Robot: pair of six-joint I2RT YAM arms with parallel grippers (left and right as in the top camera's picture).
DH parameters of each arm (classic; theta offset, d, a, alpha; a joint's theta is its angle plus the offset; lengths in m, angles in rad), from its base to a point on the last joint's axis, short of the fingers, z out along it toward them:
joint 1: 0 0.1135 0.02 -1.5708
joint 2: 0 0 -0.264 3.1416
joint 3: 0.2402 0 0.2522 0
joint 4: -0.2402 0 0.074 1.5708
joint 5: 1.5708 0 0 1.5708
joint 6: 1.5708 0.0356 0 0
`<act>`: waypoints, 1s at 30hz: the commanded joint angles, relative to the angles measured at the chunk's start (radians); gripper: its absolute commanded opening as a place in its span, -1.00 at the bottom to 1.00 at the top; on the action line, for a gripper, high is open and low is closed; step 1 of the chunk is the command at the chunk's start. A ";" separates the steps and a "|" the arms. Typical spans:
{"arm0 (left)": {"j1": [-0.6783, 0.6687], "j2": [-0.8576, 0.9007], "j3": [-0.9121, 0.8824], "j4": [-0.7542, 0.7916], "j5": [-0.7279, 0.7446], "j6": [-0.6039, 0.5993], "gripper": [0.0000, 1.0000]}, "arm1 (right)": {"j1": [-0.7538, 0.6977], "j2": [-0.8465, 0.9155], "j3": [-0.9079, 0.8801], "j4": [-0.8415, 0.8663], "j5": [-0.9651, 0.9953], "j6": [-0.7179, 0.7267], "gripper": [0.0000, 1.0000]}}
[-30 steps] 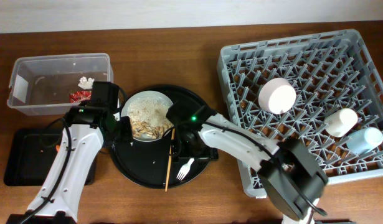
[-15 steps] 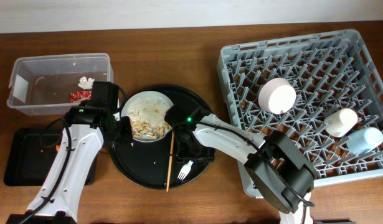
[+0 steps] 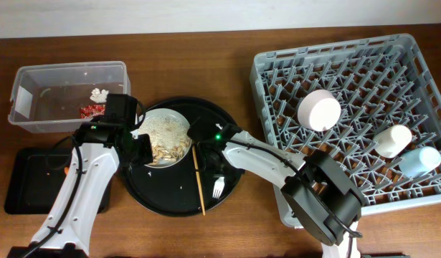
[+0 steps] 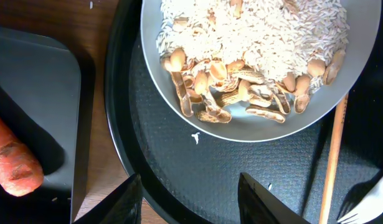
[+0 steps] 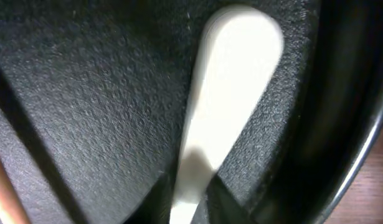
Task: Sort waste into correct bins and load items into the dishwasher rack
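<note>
The pale plate (image 3: 163,136) with beige food scraps (image 4: 253,37) lies on the round black tray (image 3: 178,197). My right gripper (image 5: 188,205) is low over that tray and shut on the handle of the white fork (image 5: 235,74), whose tines (image 3: 218,188) point toward the front. The wooden chopstick (image 3: 198,179) lies just left of the fork. My left gripper (image 4: 188,190) is open, held above the round tray's left rim below the plate. A carrot piece (image 4: 14,165) lies in the shallow black tray (image 3: 26,197). The red wrapper (image 3: 92,110) and white scrap (image 3: 99,93) are in the clear tub (image 3: 69,68).
The grey dishwasher rack (image 3: 363,72) fills the right side and holds an upturned pink bowl (image 3: 319,110), a cream cup (image 3: 392,140) and a blue cup (image 3: 419,161). Bare wood runs between the round tray and the rack.
My right gripper has closed on the fork handle. The round tray with the plate has slid slightly left, and the chopstick's near end has swung right. The left arm stays put.
</note>
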 commanded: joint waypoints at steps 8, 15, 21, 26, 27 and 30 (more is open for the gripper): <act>0.005 -0.007 -0.010 -0.002 0.006 -0.013 -0.03 | 0.006 0.032 0.001 -0.003 -0.026 -0.015 -0.74; 0.005 -0.007 -0.010 -0.001 0.006 -0.013 -0.03 | 0.006 0.031 0.002 0.003 -0.065 -0.069 -0.76; 0.005 -0.007 -0.010 -0.001 0.006 -0.013 -0.03 | 0.006 0.031 0.002 0.043 -0.181 -0.140 -0.75; 0.005 -0.007 -0.010 -0.001 0.006 -0.013 -0.03 | 0.006 0.031 0.001 0.044 -0.189 -0.140 -0.88; 0.005 -0.007 -0.010 -0.001 0.006 -0.013 -0.02 | 0.006 0.031 0.001 0.044 -0.190 -0.140 -0.92; 0.005 -0.007 -0.010 -0.001 0.006 -0.013 -0.02 | 0.006 0.031 0.001 0.042 -0.192 -0.141 -0.92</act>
